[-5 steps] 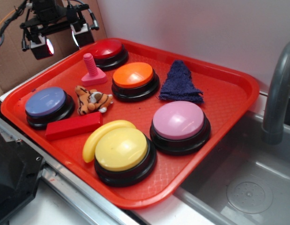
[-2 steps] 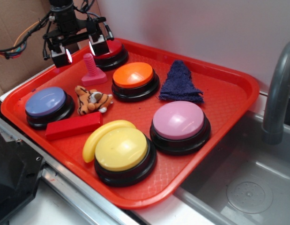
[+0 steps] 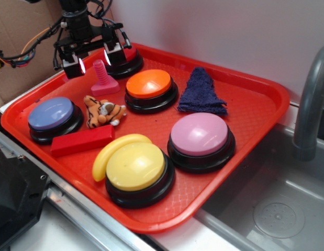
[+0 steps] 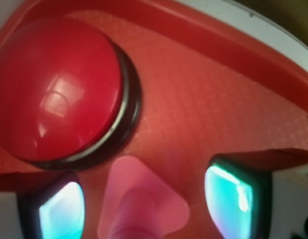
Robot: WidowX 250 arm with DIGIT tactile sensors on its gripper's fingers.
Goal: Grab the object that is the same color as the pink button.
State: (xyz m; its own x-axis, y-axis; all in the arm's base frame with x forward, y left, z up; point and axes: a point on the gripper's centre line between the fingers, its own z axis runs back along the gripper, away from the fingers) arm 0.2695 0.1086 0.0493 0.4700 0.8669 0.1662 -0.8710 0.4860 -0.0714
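Note:
The small pink bolt (image 3: 103,77) stands upright on its flat base at the back left of the red tray (image 3: 245,136). It also shows in the wrist view (image 4: 139,206), between the two glowing fingers. My gripper (image 3: 93,58) is open, with one finger (image 3: 74,65) left and one (image 3: 113,55) right of the bolt's shaft, not touching it. The pink button (image 3: 200,137) with its pale pink dome sits at the tray's right front, far from the gripper.
A red button (image 3: 121,57) stands just behind the bolt, also in the wrist view (image 4: 54,89). An orange button (image 3: 149,89), blue-lavender button (image 3: 52,116), yellow button (image 3: 135,170), banana (image 3: 112,151), red block (image 3: 82,140), tiger toy (image 3: 101,111) and dark cloth (image 3: 201,91) fill the tray. A sink (image 3: 277,209) lies right.
My gripper has moved right and down from beyond the tray's back left edge to straddle the bolt's shaft. The jaws have stayed open. Nothing on the tray has moved.

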